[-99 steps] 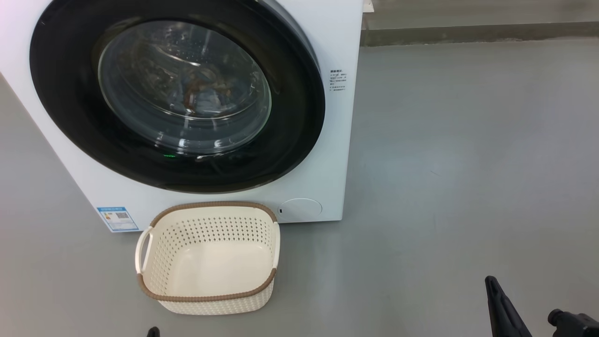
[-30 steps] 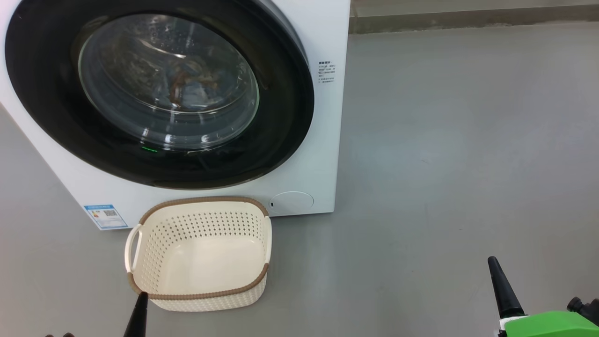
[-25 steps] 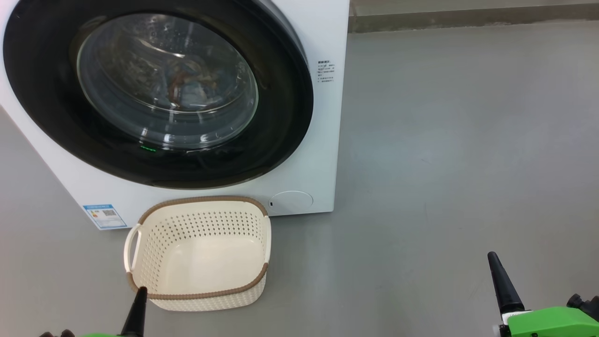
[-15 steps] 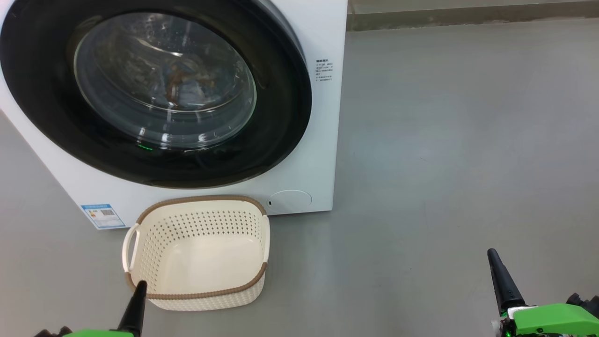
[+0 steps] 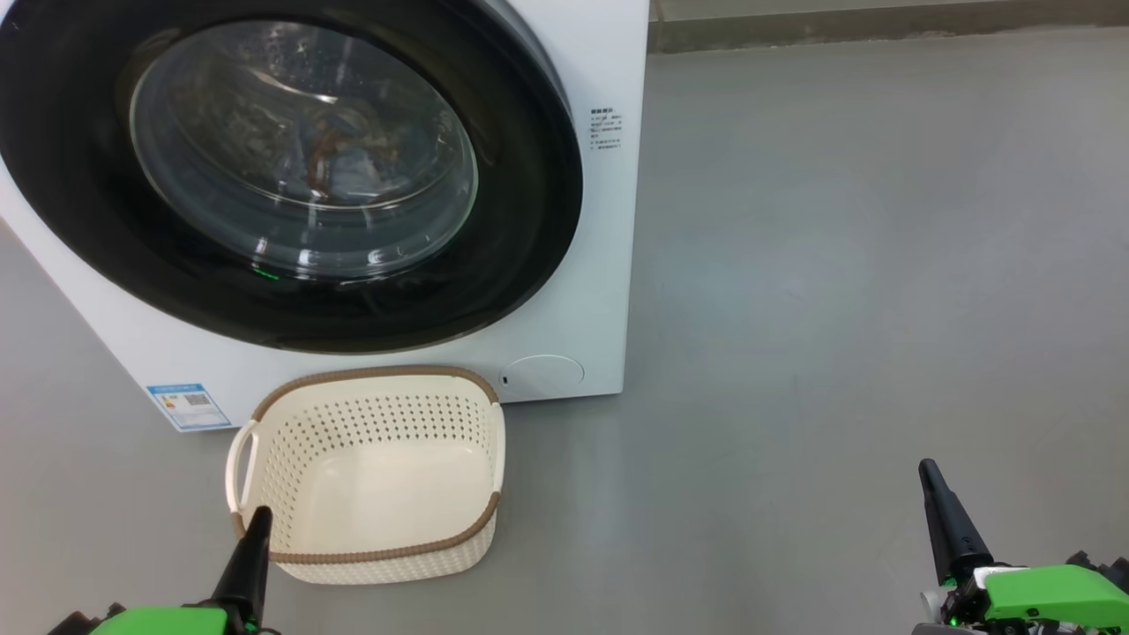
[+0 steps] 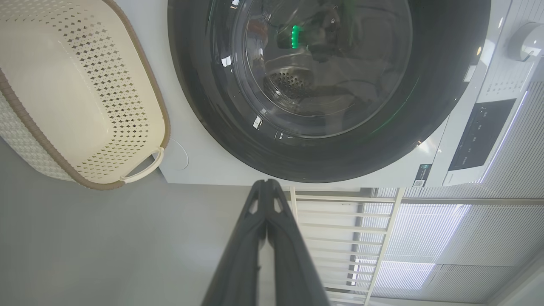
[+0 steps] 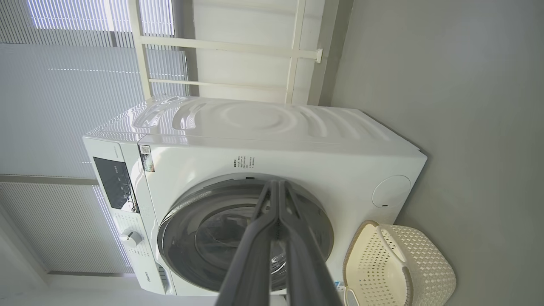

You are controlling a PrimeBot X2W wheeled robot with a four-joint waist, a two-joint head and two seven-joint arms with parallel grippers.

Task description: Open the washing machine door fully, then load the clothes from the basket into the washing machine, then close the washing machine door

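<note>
Left tool [image 5: 258, 519], lower left, fingers pressed together, holding nothing, tip over the basket's near left corner, contact not discernible; basket [image 5: 388, 555], cream with brown rim, on the grey floor [image 5: 838, 265] just before the washing machine [image 5: 609, 265], near its blue label [image 5: 188, 406]. Washing machine door [image 5: 529, 220], black-rimmed, shut against the front; clothes [image 5: 340, 168], blue and orange-brown, inside the drum behind the glass; round flap [image 5: 542, 372] low right. Right tool [image 5: 927, 467], lower right, fingers together, holding nothing, well apart from machine and basket.
</note>
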